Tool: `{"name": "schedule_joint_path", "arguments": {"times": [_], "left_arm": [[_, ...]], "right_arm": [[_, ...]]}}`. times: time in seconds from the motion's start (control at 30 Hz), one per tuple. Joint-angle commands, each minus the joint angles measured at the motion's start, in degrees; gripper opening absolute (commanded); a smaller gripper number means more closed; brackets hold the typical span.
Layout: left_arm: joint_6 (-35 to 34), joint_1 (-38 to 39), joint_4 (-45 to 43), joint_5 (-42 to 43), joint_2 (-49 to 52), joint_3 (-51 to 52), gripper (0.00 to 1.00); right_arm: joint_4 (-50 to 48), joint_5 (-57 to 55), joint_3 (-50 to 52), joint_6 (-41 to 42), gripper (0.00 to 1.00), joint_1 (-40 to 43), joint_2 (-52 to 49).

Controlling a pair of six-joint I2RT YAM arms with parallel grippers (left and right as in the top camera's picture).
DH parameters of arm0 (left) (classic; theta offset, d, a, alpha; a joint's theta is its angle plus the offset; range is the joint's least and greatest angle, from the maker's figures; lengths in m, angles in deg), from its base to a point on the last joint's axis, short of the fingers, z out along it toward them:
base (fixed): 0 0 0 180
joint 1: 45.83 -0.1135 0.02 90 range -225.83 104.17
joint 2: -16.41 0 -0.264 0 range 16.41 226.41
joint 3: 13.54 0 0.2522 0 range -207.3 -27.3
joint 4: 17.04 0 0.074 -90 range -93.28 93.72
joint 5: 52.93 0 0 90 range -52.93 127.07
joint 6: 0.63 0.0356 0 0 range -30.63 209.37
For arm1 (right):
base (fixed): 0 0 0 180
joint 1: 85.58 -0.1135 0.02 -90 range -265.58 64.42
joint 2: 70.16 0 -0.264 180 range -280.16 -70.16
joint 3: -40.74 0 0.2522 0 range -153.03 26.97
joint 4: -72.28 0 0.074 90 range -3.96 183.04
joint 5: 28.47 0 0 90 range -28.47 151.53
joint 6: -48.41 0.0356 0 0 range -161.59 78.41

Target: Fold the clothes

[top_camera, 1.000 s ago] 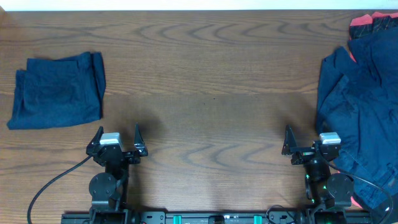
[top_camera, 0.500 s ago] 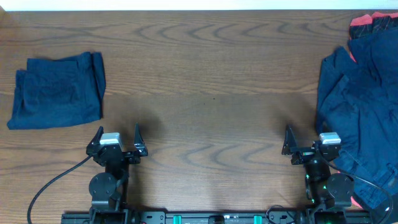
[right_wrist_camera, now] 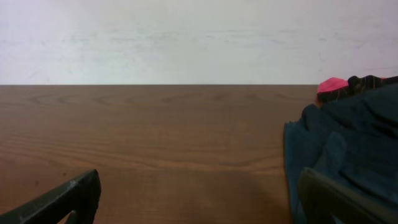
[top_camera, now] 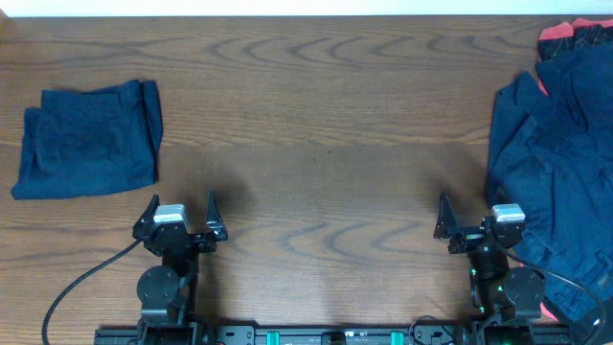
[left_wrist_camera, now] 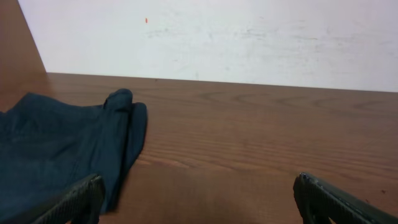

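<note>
One folded navy square (top_camera: 88, 140), one rumpled heap (top_camera: 560, 172)

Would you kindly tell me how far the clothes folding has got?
Done: one folded navy garment lies on the left. In hand: nothing; the left gripper and right gripper sit open and empty. Left: the unfolded navy pile on the right, with a black-and-coral garment at its far end.

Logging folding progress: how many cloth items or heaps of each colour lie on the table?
Folded navy garment: 1
Unfolded navy heap: 1, garments within cannot be counted
Black-and-coral garment: 1
Total: 3
</note>
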Motion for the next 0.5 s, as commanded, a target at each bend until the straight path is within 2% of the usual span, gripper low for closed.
{"name": "schedule_joint_path", "arguments": {"times": [0.0, 0.47], "left_arm": [[0.5, -0.2, 2.0, -0.7, -0.4, 1.2, 0.98], [0.6, -0.3, 1.8, -1.1, -0.4, 1.2, 0.98]], "right_arm": [[0.2, 0.4, 0.0, -0.2, 0.99, -0.3, 0.3], [0.3, 0.2, 0.0, -0.2, 0.99, -0.3, 0.2]]}}
